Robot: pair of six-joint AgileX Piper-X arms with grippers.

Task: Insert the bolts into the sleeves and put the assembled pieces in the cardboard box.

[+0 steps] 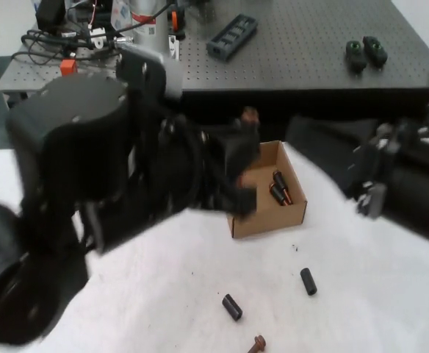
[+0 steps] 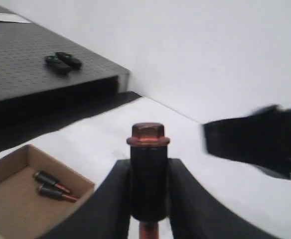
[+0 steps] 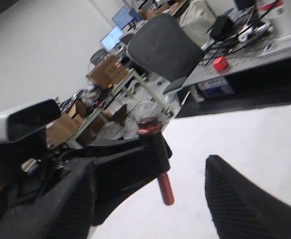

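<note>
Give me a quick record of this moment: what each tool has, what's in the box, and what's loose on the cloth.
Left tool: shut on an assembled piece, bolt pushed through its sleeve
Right tool: open, holding nothing
Cardboard box: two assembled pieces lying inside
Loose on cloth: two sleeves, one bolt
Task state: held piece not yet in the box
</note>
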